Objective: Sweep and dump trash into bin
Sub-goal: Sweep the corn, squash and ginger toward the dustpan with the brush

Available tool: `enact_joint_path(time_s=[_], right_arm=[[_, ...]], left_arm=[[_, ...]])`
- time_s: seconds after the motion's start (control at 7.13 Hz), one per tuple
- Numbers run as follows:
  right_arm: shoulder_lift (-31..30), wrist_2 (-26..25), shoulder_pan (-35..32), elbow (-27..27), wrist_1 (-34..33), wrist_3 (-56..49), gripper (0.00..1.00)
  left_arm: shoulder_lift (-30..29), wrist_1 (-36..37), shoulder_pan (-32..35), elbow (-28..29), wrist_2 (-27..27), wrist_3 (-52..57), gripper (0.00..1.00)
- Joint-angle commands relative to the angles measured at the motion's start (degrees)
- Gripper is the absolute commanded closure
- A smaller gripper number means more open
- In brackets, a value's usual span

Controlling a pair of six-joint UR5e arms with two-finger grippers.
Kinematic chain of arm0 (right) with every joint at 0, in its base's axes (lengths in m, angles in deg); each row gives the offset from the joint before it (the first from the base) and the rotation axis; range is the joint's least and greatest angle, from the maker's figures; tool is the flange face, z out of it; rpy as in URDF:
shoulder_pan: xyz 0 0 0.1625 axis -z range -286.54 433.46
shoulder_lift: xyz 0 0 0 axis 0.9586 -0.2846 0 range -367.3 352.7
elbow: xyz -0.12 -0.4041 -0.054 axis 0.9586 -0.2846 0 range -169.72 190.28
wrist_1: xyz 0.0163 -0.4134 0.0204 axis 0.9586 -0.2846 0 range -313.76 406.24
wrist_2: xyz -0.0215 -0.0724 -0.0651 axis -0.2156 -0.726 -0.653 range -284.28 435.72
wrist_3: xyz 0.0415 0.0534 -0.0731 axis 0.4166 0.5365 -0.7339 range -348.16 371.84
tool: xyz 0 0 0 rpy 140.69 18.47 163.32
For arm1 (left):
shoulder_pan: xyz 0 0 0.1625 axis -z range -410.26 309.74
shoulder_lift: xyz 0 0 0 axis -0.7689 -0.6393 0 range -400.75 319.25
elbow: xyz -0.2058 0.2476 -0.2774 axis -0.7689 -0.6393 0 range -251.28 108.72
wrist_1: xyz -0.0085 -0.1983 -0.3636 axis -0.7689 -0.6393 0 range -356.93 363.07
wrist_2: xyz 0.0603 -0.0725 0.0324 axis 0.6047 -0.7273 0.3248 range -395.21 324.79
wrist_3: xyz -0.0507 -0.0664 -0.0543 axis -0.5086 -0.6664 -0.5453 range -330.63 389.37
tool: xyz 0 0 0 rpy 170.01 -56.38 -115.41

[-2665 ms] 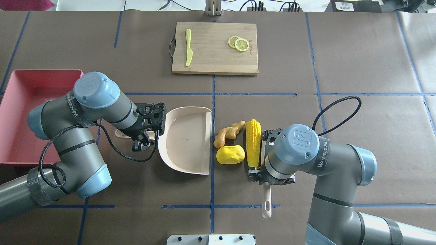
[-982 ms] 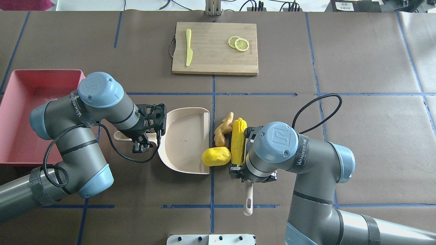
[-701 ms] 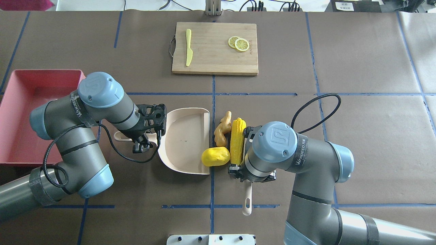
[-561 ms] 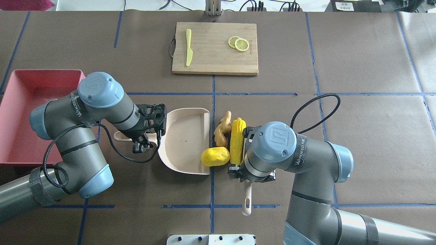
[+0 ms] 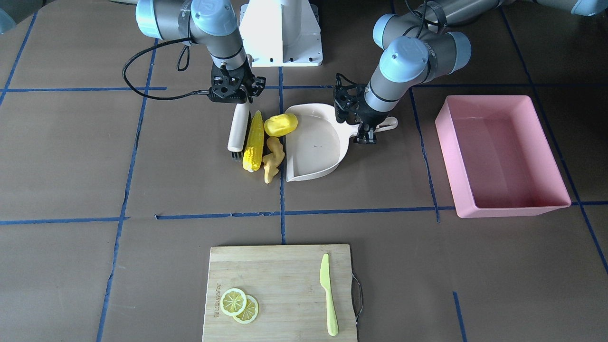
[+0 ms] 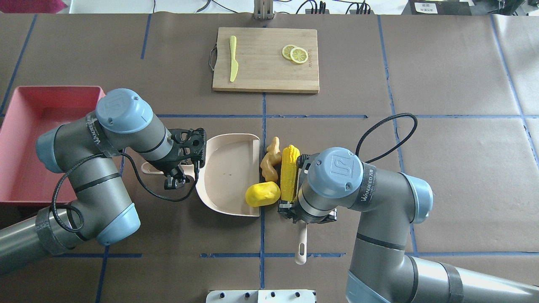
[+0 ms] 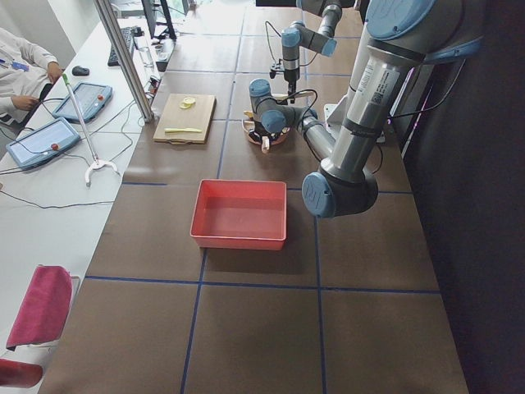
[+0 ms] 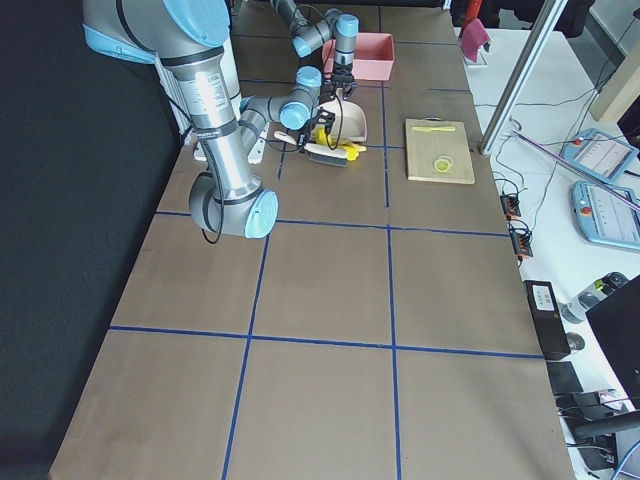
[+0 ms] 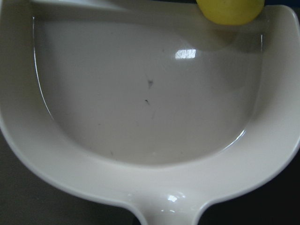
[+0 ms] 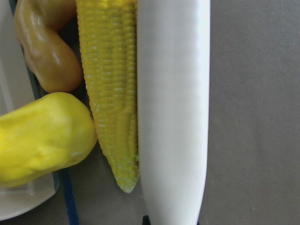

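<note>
Sweep midway: right gripper [image 5: 236, 100] clamps brush [image 5: 237, 129] against corn cob [image 5: 254, 140]; ginger root [image 5: 271, 161] beside dustpan [image 5: 316, 142] mouth, yellow lump [image 5: 280, 124] on its lip. left gripper [image 5: 366, 135] grips the handle. bin [image 5: 517, 205], robot's far left, empty; dumping not yet done.

Glossy plastic dustpan [image 6: 227, 176] and bin [image 5: 498, 156], wooden board [image 6: 261, 63].

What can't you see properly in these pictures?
Right gripper: in the overhead view, the right arm covers its fingers.
Brush bristles: that arm hides them overhead.
Dustpan handle: cut off at the left wrist view's bottom edge.
Corn cob: too small in the exterior left view.
Bin: left arm covers part overhead.
</note>
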Motion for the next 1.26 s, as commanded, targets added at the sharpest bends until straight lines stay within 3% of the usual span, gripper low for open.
enact_joint_path(time_s=[0.0,0.28,0.56,1.12], right_arm=[[0.8,-0.1,-0.1,-0.3,0.3,0.7,1.0],[0.8,-0.2,-0.1,-0.4,0.3,0.7,1.0],[6.1,-0.1,-0.1,-5.8,0.7,2.5,1.0],[7.9,-0.1,-0.1,-6.3,0.6,2.2,1.0]], left_arm=[[0.0,0.0,0.0,0.0,0.0,-0.4,0.99],[-0.1,0.0,0.0,0.0,0.0,-0.6,0.99],[-0.1,0.0,-0.1,0.0,0.0,-0.6,0.99],[-0.1,0.0,0.0,0.0,0.0,-0.6,0.99]])
